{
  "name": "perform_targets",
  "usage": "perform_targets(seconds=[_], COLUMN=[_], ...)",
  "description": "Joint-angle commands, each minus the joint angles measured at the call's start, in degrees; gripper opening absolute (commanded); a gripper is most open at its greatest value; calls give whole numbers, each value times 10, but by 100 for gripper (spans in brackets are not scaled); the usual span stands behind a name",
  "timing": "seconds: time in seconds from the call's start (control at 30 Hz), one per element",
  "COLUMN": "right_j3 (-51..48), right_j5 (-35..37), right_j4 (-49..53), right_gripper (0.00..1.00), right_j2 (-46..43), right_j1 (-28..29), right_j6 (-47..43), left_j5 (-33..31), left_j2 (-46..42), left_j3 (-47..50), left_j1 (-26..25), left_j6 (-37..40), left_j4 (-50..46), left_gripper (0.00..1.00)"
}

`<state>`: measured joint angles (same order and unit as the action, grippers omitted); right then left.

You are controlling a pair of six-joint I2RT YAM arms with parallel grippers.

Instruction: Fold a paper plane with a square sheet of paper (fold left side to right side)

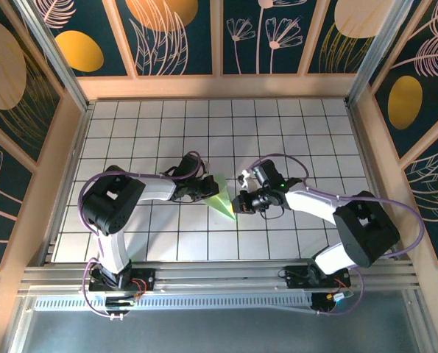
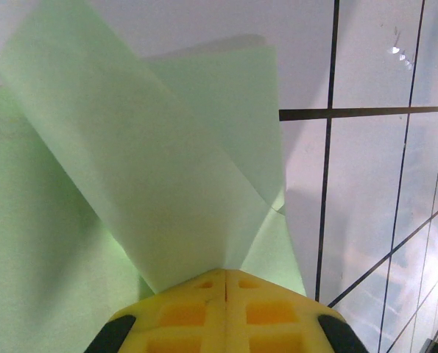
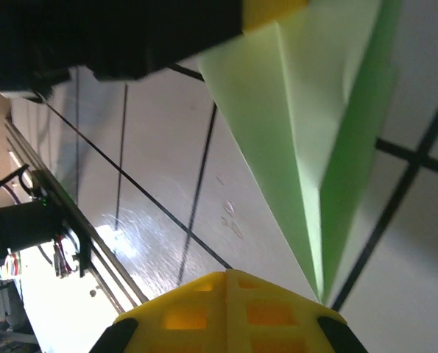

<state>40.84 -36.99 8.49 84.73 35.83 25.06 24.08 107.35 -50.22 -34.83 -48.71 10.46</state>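
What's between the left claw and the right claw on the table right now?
The pale green paper plane lies between the left claw and the right claw, clearest in the top view.

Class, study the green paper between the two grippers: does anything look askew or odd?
Yes: in the left wrist view one flap of the folded paper stands up instead of lying flat; that fold looks loose.

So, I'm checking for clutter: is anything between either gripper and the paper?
Nothing visible. The left gripper is shut on the paper, and the right gripper, shut, sits at its pointed end.
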Motion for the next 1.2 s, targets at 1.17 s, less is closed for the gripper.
perform_targets(seconds=[1.17], right_j3=[5], right_j5=[98], right_j4=[-17], right_gripper=[0], right_j2=[149], right_j1=[4], right_j6=[15], left_j5=[-53], left_j2=[1], left_j3=[8], left_j1=[2], left_j6=[-1], left_j4=[-46], left_gripper=[8])
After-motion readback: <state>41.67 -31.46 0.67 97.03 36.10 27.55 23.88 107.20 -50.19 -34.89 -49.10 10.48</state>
